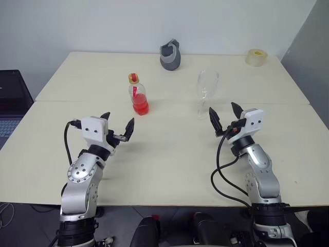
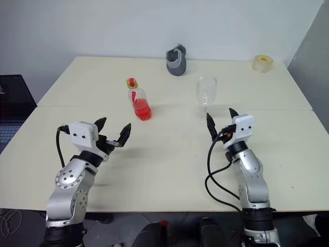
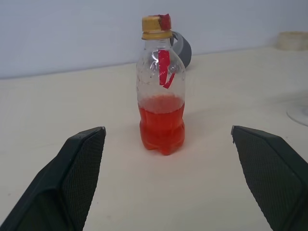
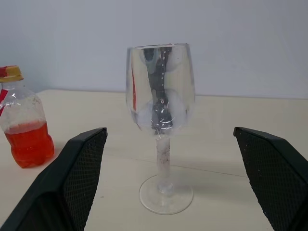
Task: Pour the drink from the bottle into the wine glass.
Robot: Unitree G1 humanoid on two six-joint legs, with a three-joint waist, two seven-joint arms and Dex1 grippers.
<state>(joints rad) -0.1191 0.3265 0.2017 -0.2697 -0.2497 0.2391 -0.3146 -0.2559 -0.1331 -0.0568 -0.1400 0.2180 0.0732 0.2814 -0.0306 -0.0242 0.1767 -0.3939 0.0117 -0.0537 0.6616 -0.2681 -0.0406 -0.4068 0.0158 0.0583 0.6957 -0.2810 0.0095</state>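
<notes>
A small clear bottle [image 1: 138,95] with a yellow cap and a red label strip stands upright on the table, its lower part holding the red-pink drink [image 3: 161,124]. To its right stands the empty wine glass [image 1: 206,92], upright on its round foot [image 4: 165,194]. My left gripper [image 1: 118,127] hovers open in front of the bottle [image 3: 160,86], well short of it. In front of the wine glass [image 4: 160,91], my right gripper [image 1: 224,115] is open too, with nothing between its fingers.
A grey jug-like object [image 1: 170,55] stands at the back of the table [image 1: 169,170]. A roll of tape [image 1: 256,57] lies at the back right corner. A dark laptop [image 1: 9,103] sits off the table's left side.
</notes>
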